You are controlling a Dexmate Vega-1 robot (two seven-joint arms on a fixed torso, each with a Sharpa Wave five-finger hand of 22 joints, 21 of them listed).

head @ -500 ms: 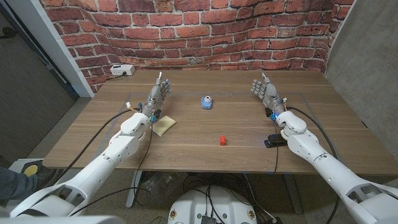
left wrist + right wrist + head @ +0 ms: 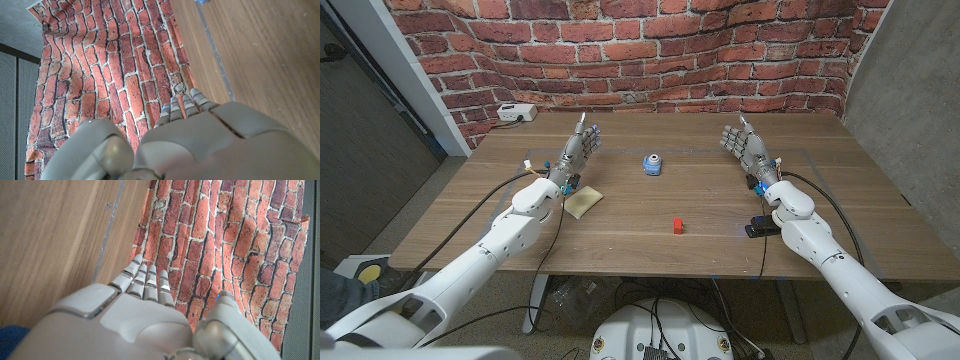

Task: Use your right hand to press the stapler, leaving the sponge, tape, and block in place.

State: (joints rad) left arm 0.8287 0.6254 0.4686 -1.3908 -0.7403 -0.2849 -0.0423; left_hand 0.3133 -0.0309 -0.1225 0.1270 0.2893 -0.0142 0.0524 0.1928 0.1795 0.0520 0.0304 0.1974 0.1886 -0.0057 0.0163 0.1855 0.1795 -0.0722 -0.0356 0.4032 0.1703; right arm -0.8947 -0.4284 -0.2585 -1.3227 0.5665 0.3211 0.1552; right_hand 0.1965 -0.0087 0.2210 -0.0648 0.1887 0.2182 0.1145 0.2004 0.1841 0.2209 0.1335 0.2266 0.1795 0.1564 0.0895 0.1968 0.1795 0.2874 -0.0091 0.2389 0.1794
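The black stapler [image 2: 763, 228] lies on the table near the front right, beside my right forearm. My right hand [image 2: 744, 147] is open, fingers straight and pointing at the brick wall, well beyond the stapler and holding nothing; its palm [image 2: 135, 315] also shows in the right wrist view. A yellowish sponge [image 2: 584, 202] lies by my left forearm. The blue tape [image 2: 652, 163] stands mid-table, and the small red block [image 2: 678, 226] sits nearer the front. My left hand [image 2: 579, 146] is open over the table's left part; its palm [image 2: 200, 140] shows in the left wrist view.
A white box [image 2: 516, 113] with a cable sits at the table's [image 2: 650, 255] back left corner. The brick wall [image 2: 650, 50] rises right behind the table. A grey partition [image 2: 910, 90] stands to the right.
My left hand has shifted slightly farther toward the wall. The right hand has shifted slightly too; all the objects stay where they were.
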